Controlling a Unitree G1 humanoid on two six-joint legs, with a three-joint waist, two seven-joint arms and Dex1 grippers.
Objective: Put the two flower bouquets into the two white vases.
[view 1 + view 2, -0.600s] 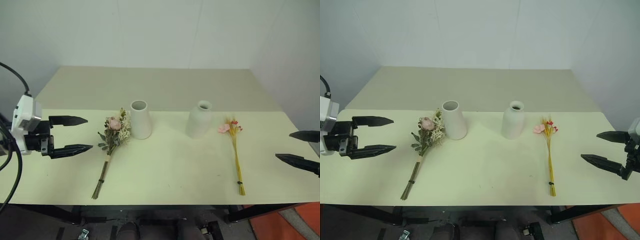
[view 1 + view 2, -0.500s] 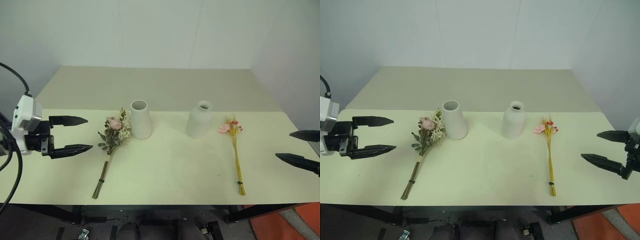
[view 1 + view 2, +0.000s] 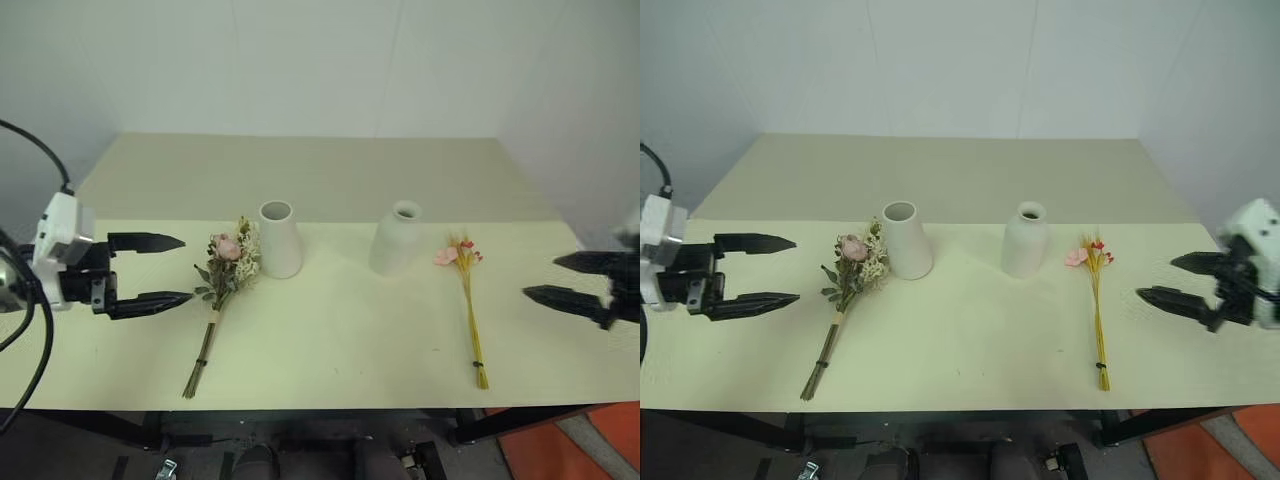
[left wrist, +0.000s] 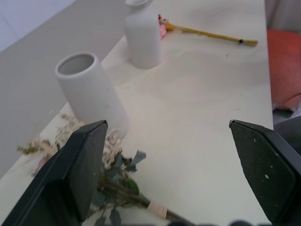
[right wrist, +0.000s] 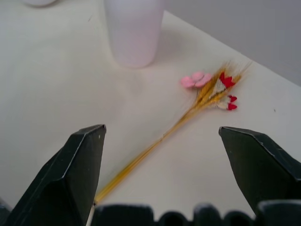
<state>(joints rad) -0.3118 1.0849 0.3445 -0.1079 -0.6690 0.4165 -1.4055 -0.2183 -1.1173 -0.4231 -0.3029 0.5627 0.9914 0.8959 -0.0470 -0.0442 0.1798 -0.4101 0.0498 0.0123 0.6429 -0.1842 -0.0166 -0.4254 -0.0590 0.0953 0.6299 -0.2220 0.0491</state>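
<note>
On pale bench (image 3: 330,340), two white vases upright mid-row: cone vase (image 3: 279,240), mouth wide; narrow-neck vase (image 3: 396,238) to its right. Bushy bouquet (image 3: 225,272) lies flat just left of cone vase, blooms near its base, brown stems trailing toward front edge. Thin yellow-stemmed bouquet (image 3: 467,300) lies right of narrow-neck vase, blossoms at far end, stems toward front. Each bunch beside own vase, likely one per arm. Left pincer (image 3: 160,271) fingers apart, empty, aimed at bushy bunch. Right pincer (image 3: 1175,280) fingers apart, empty, facing thin bunch.
</note>
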